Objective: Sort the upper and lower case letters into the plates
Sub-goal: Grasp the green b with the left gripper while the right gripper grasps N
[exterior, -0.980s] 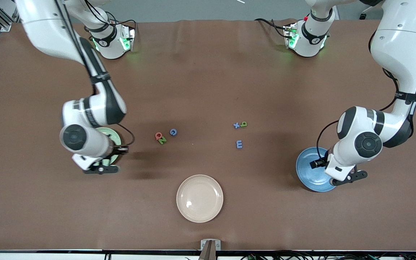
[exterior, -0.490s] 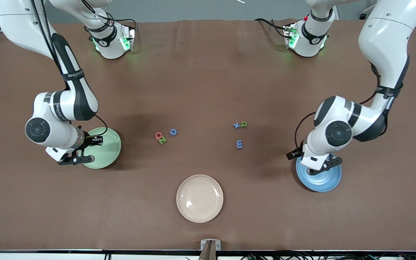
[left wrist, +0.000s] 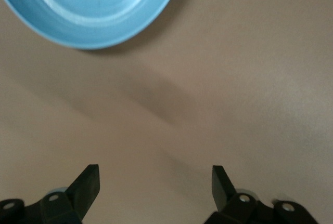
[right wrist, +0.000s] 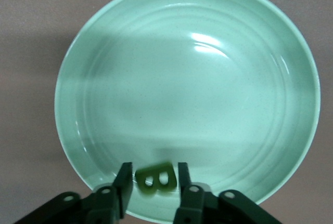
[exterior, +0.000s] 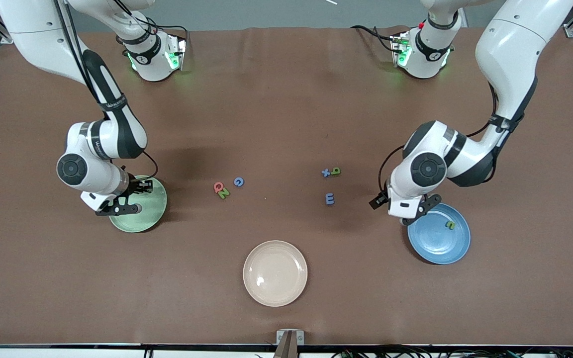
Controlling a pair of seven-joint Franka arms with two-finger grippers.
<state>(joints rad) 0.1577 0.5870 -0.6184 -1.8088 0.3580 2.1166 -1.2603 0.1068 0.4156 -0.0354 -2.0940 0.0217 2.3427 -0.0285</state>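
Right gripper [right wrist: 152,183] hovers over the mint plate [right wrist: 208,104]. A green B [right wrist: 154,178] sits between its fingers [right wrist: 124,182]; they are opening around it, releasing it, above the plate's rim zone. In the front view this gripper [exterior: 117,201] is over the plate's edge toward the arms' bases.

Left gripper [left wrist: 155,182] has its fingers [left wrist: 88,182] spread wide, nothing between them, bare tabletop below. Blue plate [left wrist: 88,5] lies just past the fingertips. In the front view this gripper [exterior: 406,211] hangs at the blue plate's [exterior: 430,246] rim; a small green letter [exterior: 449,224] lies in that plate.

Loose letters on the tabletop, between the two plates: red letter [exterior: 218,187] touching green N [exterior: 224,193], blue G [exterior: 238,182] just beside; blue X [exterior: 326,172] touching green letter [exterior: 335,171], blue E [exterior: 330,199] nearer the camera.

Beige plate [exterior: 275,273] is nearest the camera, with no letters in it.
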